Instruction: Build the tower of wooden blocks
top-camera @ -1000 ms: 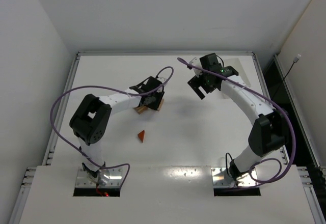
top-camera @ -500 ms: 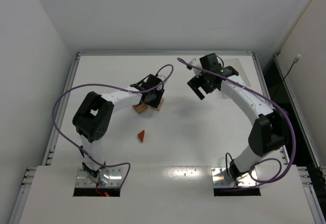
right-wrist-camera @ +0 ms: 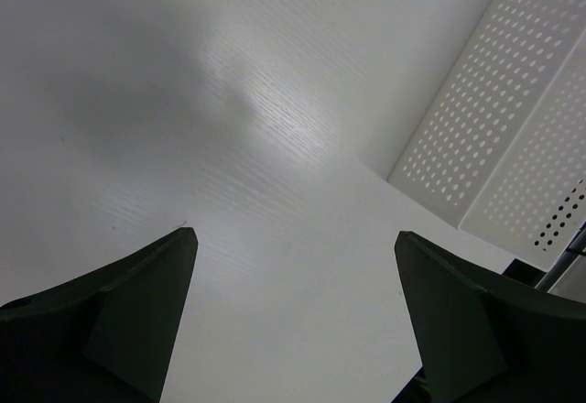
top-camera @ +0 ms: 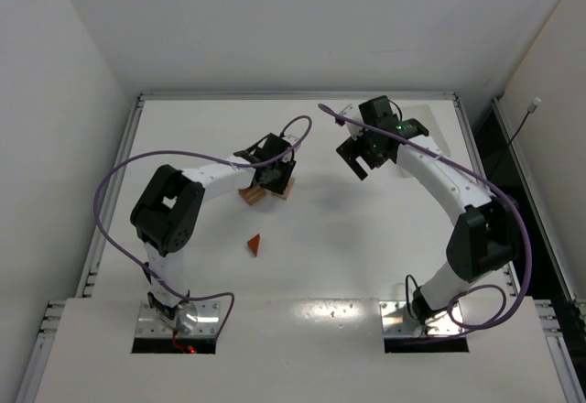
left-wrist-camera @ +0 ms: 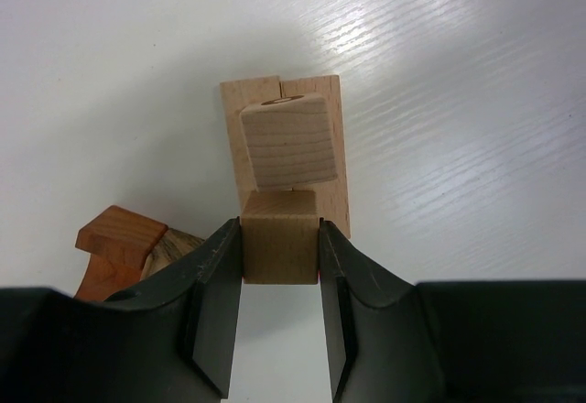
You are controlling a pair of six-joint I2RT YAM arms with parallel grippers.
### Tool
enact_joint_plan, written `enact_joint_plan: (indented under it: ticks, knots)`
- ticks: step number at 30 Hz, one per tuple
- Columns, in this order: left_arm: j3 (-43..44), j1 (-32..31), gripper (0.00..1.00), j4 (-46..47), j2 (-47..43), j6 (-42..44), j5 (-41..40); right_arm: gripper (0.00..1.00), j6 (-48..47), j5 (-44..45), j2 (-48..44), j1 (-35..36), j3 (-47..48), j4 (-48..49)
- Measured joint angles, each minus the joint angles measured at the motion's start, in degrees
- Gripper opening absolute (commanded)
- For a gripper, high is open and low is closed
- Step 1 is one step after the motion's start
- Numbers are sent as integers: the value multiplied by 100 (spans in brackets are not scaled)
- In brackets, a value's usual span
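The left gripper point(left-wrist-camera: 279, 261) has its jaws clamped on a pale tan cube point(left-wrist-camera: 279, 234), held over one end of two flat pale bars point(left-wrist-camera: 320, 101) lying side by side. A second pale cube point(left-wrist-camera: 286, 142) sits slightly askew on those bars, just beyond the held one. That is the wood block tower point(top-camera: 275, 189) so far, near the middle of the table point(top-camera: 366, 238), a little toward the left edge. A reddish-brown block point(left-wrist-camera: 114, 235) lies just beside it. A reddish-brown wedge point(top-camera: 255, 245) lies alone, closer to the near edge. The right gripper point(top-camera: 362, 157) hangs toward the far right corner, jaws wide apart, with a white perforated panel point(right-wrist-camera: 494, 119) beyond it.
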Motion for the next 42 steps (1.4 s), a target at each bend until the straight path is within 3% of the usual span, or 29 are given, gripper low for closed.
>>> enact_joint_plan:
  ticks: [12, 16, 23, 25, 26, 27, 33, 39, 40, 42]
  knots:
    - [372, 48, 0, 46, 304, -186, 35, 87, 0, -33, 0, 0, 0, -4]
    - [415, 48, 10, 50, 339, -216, 37, 87, -2, -37, 0, 0, 0, -4]
    - [417, 50, 16, 46, 341, -260, 39, 87, -4, -39, 0, 0, 0, -17]
    - [415, 50, 21, 48, 341, -282, 37, 87, -2, -39, 0, 0, 0, -26]
    - [409, 50, 36, 52, 339, -297, 37, 87, -2, -39, 0, 0, 0, -26]
    - [389, 50, 40, 68, 328, -304, 37, 87, -2, -39, 0, 0, 0, -26]
    - [76, 59, 59, 44, 264, -400, 87, 87, -2, -42, 0, 0, 0, -26]
    - [-376, 59, 67, -46, -164, -459, 70, 87, 0, -37, 17, 0, 31, -26]
    - [-455, 57, 77, -52, -299, -463, 55, 87, 7, -35, 42, 0, 66, -26]
    - [-551, 57, 80, -111, -638, -468, 20, 87, 39, -31, 153, 0, 192, -22]
